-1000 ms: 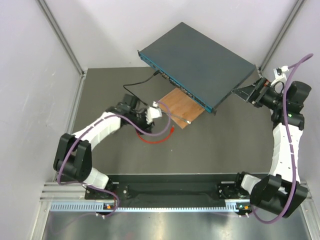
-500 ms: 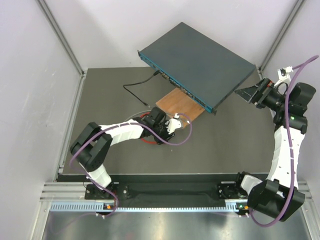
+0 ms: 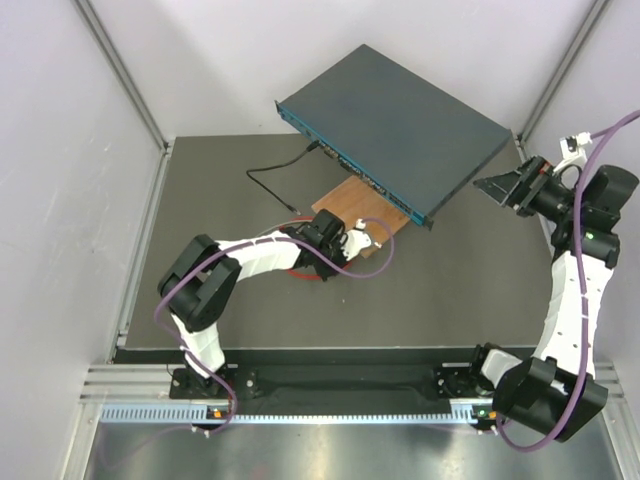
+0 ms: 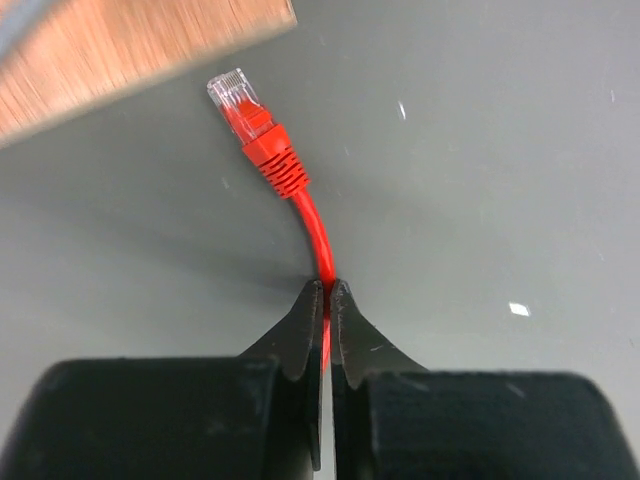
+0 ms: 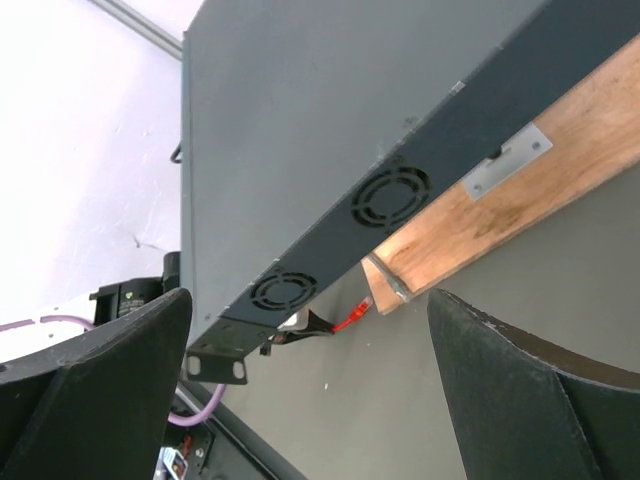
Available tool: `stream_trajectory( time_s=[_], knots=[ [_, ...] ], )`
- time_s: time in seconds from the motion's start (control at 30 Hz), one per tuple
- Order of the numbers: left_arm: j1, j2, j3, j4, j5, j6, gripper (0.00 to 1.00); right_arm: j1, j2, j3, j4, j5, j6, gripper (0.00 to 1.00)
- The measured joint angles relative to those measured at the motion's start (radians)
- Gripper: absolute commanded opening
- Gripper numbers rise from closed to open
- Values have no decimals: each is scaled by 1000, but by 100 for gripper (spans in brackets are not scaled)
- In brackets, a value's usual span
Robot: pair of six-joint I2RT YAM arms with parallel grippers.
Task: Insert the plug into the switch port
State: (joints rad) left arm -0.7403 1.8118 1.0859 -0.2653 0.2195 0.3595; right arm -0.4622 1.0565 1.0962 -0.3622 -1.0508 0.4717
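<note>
The plug [image 4: 255,130], clear-tipped with a red boot, lies on the grey mat just off a wooden board's corner. My left gripper [image 4: 327,290] is shut on its thin red cable [image 4: 312,225], a short way behind the boot. From above, that gripper [image 3: 362,240] sits at the board's near edge, in front of the switch [image 3: 400,120]. The switch port row [image 3: 355,170] runs along the box's narrow front face. My right gripper [image 3: 500,188] stands open beside the switch's right end, with nothing between its fingers. The right wrist view shows the plug [image 5: 362,305] under the switch [image 5: 330,120].
The wooden board [image 3: 350,205] props up the switch's front. A black cable [image 3: 275,185] is plugged into a port near the left end and trails over the mat. A loop of the red cable [image 3: 300,273] lies under my left forearm. Metal frame posts stand at the back corners.
My left arm swept right to the board's near edge and its jaws closed on the red cable. The right arm has hardly moved.
</note>
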Motion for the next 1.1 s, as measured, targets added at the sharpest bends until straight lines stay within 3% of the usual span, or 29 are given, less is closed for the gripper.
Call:
stream_trajectory(
  time_s=[0.17,0.5,0.7,1.1],
  knots=[
    [0,-83,-31,-88,6,-16,0,-2,13,71,-26,-31,-27,96],
    [1,-578,-22,-182,159,-74,0,41,14,136,-27,-114,-69,91],
    [-12,-778,-22,-120,207,-84,0,271,10,221,-78,-119,-190,86],
    [-111,-913,-37,-71,168,57,0,794,10,248,-161,3,-349,78]
  ],
)
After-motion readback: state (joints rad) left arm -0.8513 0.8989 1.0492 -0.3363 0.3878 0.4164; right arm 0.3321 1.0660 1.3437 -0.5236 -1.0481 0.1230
